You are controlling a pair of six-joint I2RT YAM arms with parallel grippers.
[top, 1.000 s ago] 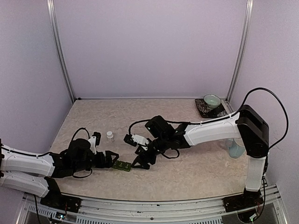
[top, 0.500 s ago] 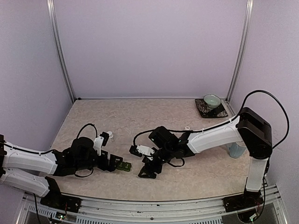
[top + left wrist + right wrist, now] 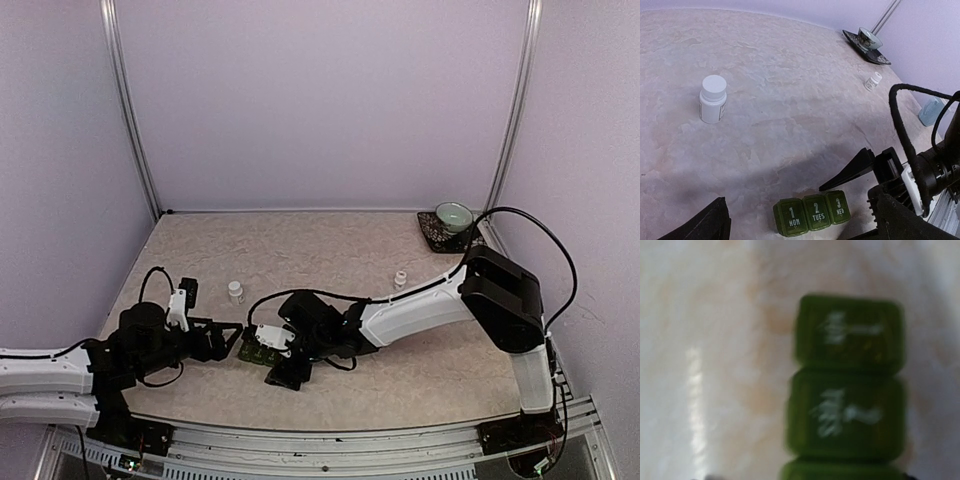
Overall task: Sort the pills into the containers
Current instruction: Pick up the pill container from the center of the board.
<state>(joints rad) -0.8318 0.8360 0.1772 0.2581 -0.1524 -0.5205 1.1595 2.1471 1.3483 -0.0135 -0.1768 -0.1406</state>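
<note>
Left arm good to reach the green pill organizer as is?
Probably yes: the pill organizer lies on bare table just ahead of the open left gripper. The right gripper crowds its far end, so the arms might clash.

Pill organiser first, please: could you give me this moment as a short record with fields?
organiser: green three-compartment strip, lying flat, lids shut, marked MON, TUES, WED
left end effector: open, just short of the strip, not touching
right end effector: open, close over the strip, contact unclear
bottles: larger white bottle and small white bottle, both upright, capped
loose pills: none visible
far corner: green bowl on dark saucer
</note>
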